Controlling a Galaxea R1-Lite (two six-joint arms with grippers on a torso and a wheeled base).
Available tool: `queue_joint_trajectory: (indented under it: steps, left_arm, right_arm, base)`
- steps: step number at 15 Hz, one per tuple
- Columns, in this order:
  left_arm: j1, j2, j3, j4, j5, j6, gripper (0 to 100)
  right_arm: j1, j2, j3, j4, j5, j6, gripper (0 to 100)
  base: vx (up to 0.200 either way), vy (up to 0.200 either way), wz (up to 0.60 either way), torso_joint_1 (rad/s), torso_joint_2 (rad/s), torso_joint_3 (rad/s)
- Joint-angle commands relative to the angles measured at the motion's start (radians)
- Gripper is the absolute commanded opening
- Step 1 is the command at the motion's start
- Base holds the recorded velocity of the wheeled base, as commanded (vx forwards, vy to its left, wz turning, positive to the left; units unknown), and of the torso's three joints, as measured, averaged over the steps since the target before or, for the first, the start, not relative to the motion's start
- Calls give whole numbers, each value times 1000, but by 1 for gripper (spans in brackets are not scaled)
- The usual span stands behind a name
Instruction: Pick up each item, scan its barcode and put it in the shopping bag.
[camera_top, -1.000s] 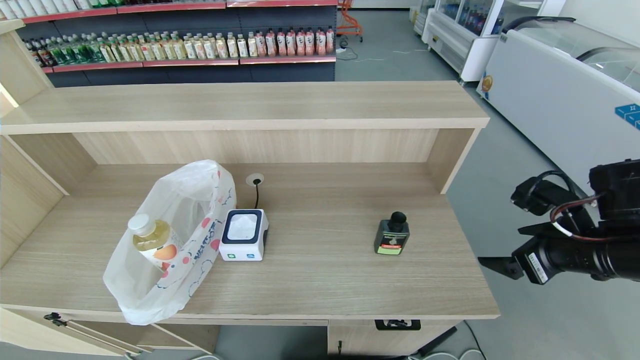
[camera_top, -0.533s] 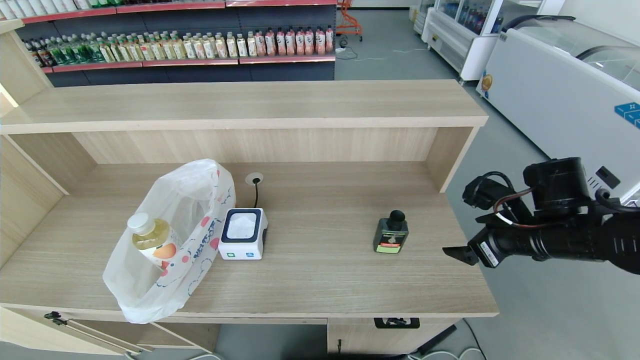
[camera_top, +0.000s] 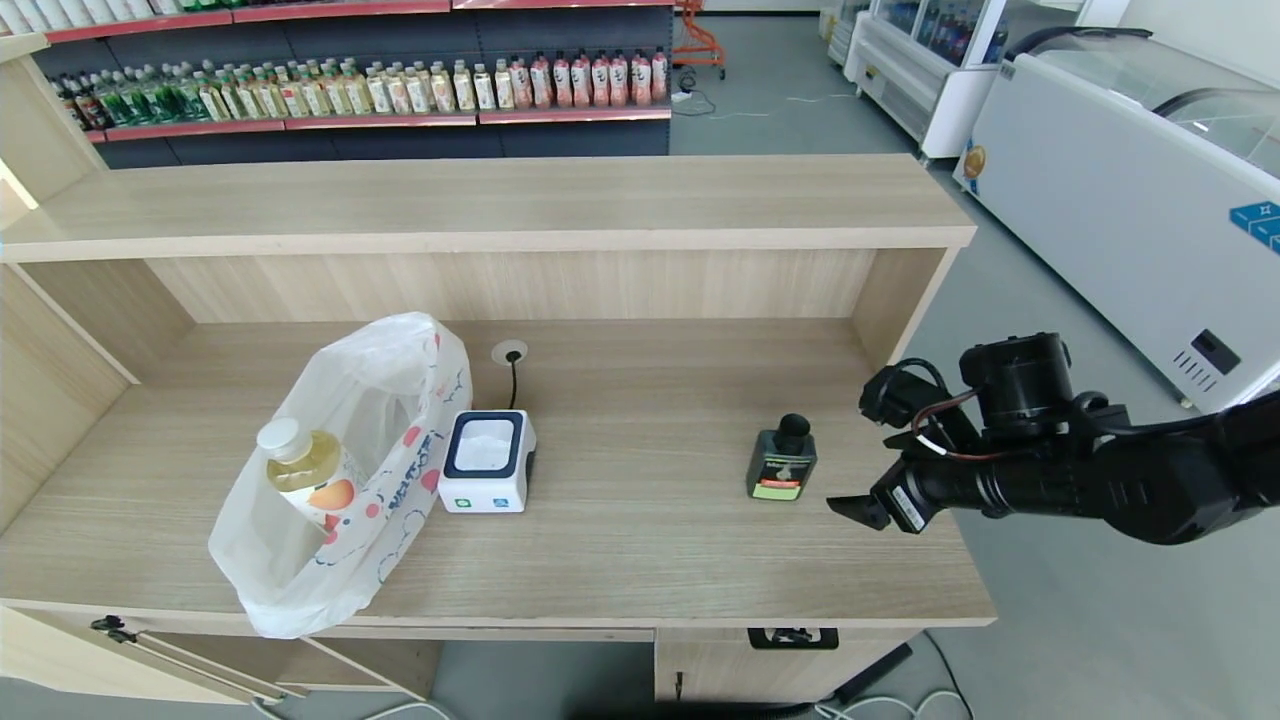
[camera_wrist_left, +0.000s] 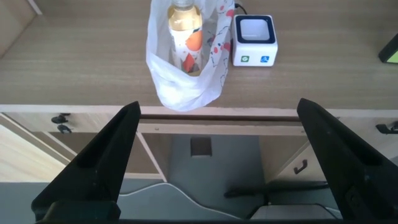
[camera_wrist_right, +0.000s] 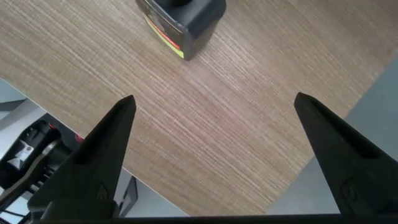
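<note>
Head view: one item looks done. A clear bottle of yellow drink with a white cap (camera_top: 300, 468) sits inside the white printed plastic shopping bag (camera_top: 385, 400), just left of the white box scanner (camera_top: 487, 465) on the wooden desk (camera_top: 640, 560).

Left to do, I judge: the small dark bottle with a black cap (camera_top: 782, 462), well right of the scanner.

Right gripper (camera_wrist_right: 214, 102) is spread and empty, near that bottle on its far side from the scanner. Left gripper (camera_wrist_left: 219, 106) is spread and empty, off the desk's front edge.

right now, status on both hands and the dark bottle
Right hand open, just right of dark bottle, apart. Left hand open, off the counter front. Bottle upright on counter, nothing between.
</note>
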Motion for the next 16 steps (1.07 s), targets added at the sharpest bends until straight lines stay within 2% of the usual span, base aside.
queue_joint_trajectory:
  steps: [1, 2, 3, 7, 14, 15, 16]
  left_arm:
    - [0, 0, 0, 0, 0, 0, 100]
    - [0, 0, 0, 0, 0, 0, 100]
    - [0, 0, 0, 0, 0, 0, 100]
    - [0, 0, 0, 0, 0, 0, 100]
    - [0, 0, 0, 0, 0, 0, 100]
    - [0, 0, 0, 0, 0, 0, 100]
    - [0, 0, 0, 0, 0, 0, 100]
  right_arm:
    - [5, 51, -7, -35, 5, 6, 100]
    - [5, 62, -10, -45, 23, 16, 100]
    - [5, 72, -22, -54, 54, 17, 0]
    - [34, 97, -41, -104, 78, 68, 0]
    - [36, 77, -39, -129, 77, 68, 0]
    - [34, 62, -33, -138, 75, 68, 100]
    - [27, 40, -18, -152, 75, 66, 100]
  base:
    - [0, 0, 0, 0, 0, 0]
    - [0, 0, 0, 0, 0, 0]
    - [0, 0, 0, 0, 0, 0]
    - [0, 0, 0, 0, 0, 0]
    - [0, 0, 0, 0, 0, 0]
    - [0, 0, 0, 0, 0, 0]
    - [0, 0, 0, 0, 0, 0]
